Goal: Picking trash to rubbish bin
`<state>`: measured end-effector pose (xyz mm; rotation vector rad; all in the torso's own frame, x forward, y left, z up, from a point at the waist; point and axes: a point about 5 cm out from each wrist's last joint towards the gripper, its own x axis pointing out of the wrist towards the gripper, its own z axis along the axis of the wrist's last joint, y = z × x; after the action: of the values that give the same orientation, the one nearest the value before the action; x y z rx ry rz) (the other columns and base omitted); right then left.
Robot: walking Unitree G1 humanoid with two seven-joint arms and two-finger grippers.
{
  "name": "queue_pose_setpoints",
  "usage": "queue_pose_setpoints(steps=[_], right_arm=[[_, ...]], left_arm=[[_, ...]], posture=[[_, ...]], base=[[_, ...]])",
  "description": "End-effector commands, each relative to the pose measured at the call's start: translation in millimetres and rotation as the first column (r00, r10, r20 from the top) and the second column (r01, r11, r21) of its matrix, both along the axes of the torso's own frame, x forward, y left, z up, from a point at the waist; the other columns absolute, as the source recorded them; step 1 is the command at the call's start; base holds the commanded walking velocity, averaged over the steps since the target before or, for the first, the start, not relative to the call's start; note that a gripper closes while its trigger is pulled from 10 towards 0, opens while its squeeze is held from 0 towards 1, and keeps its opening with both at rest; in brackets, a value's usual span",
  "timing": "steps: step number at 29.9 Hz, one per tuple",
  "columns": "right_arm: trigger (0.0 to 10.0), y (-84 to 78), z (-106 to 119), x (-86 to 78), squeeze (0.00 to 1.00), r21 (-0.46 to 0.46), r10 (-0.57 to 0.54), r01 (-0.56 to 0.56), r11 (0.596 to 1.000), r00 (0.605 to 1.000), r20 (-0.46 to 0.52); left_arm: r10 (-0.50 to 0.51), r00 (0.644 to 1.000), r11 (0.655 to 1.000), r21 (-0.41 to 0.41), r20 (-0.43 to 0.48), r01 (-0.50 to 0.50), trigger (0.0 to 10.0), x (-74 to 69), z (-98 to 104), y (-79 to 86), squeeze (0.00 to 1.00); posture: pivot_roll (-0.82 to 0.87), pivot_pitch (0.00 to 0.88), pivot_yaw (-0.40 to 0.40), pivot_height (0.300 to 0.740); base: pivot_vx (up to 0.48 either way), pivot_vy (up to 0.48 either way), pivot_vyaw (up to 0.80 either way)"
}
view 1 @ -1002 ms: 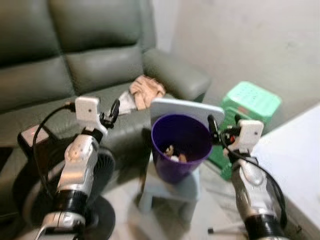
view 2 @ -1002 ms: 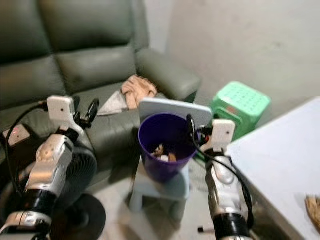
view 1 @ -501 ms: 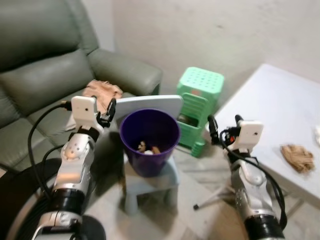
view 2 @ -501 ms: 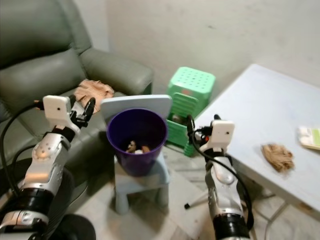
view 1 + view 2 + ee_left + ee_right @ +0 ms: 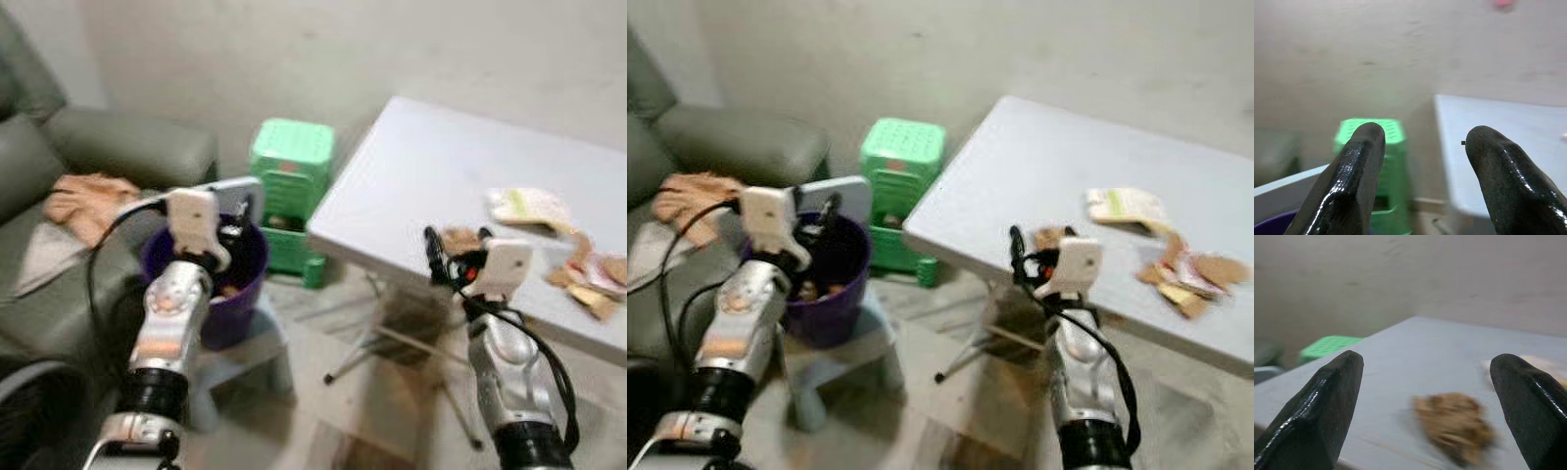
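Brown wad dead ahead of my right tool (image 5: 1425, 406), bin off to the left.

My right tool is spread wide and empty, with the crumpled brown wad (image 5: 1454, 428) on the desk (image 5: 431, 176) just beyond its tips, at centre-right of the frame. My left tool (image 5: 1425, 186) is open too, empty, beside the purple bin (image 5: 838, 294) at left. More scraps (image 5: 578, 279) lie further right on the desk. I can read no writing.

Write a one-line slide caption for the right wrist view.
Right gripper, jaws open, faces a crumpled brown scrap lying on the grey table, green stool beyond.
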<state>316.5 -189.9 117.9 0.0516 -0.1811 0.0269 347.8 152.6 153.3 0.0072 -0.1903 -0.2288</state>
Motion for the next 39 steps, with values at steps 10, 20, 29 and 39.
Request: queue_pose_setpoints(steps=[10, 20, 29, 39], right_arm=[[10.0, 2.7, 2, 0.0, 0.0, -0.008, 0.022, -0.022, 1.0, 1.0, -0.001], [10.0, 5.2, -1, -4.4, 0.0, -0.012, 0.033, -0.033, 0.999, 0.999, -0.001], [10.0, 8.7, -5, -8.3, 0.0, -0.021, 0.053, -0.054, 0.998, 0.998, -0.016], [10.0, 8.7, -7, -11.2, 0.0, -0.016, 0.049, -0.049, 0.999, 0.999, -0.023]], left_arm=[[-0.043, 0.999, 0.999, -0.002, -0.005, 0.043, 10.0, -4.2, -3, -7.5, 0.0], [-0.086, 0.996, 0.996, -0.006, -0.024, 0.086, 10.0, -10.2, -9, -13.6, 0.0], [-0.112, 0.993, 0.994, 0.006, -0.041, 0.112, 10.0, -12.7, -11, -14.8, 0.0], [-0.139, 0.989, 0.99, -0.006, -0.047, 0.139, 10.0, -14.6, -11, -17.6, 0.0]], posture=[[-0.03, 0.011, -0.073, 0.74], [-0.03, 0.006, -0.075, 0.74], [-0.03, 0.008, -0.076, 0.74], [-0.04, 0.014, -0.072, 0.74]], base=[[0.0, 0.0, -0.71], [0.0, 0.0, 0.0], [0.0, 0.0, 0.0], [0.0, -0.277, 0.0]])
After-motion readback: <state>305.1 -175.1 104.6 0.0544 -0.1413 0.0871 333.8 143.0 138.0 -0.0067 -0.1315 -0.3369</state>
